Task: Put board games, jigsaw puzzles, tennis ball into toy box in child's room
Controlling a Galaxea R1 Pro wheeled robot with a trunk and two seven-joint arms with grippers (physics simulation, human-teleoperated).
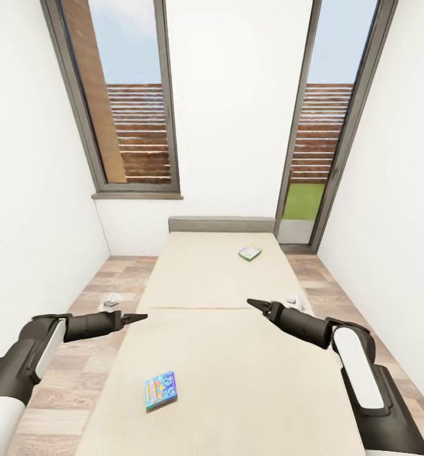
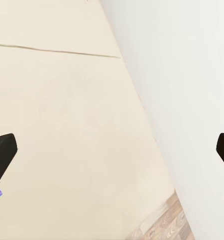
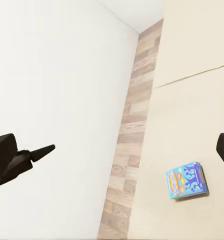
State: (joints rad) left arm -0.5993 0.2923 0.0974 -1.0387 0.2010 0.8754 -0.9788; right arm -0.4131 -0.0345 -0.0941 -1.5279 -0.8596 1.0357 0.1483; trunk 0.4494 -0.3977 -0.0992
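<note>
**Two game boxes lie on the bed**

Board games are the things to look for, and two of them lie flat on the bed (image 1: pixel 224 329). One is a blue box (image 1: pixel 161 389) with a cartoon cover. It sits on the near part of the cream mattress, close to the left edge. The other is a white and green box (image 1: pixel 250 253) far up the bed, near the grey headboard (image 1: pixel 221 224).

The left pincer (image 1: pixel 139 316) hangs over the left edge of the bed. The right pincer (image 1: pixel 255 304) hangs over the right part of the bed. Both are released, with fingers spread wide in the wrist views, and they hold nothing. Both are well apart from the boxes.

A wood floor (image 1: pixel 79 373) runs along both sides of the bed. Two tall windows (image 1: pixel 133 107) stand in the white wall behind it.
</note>
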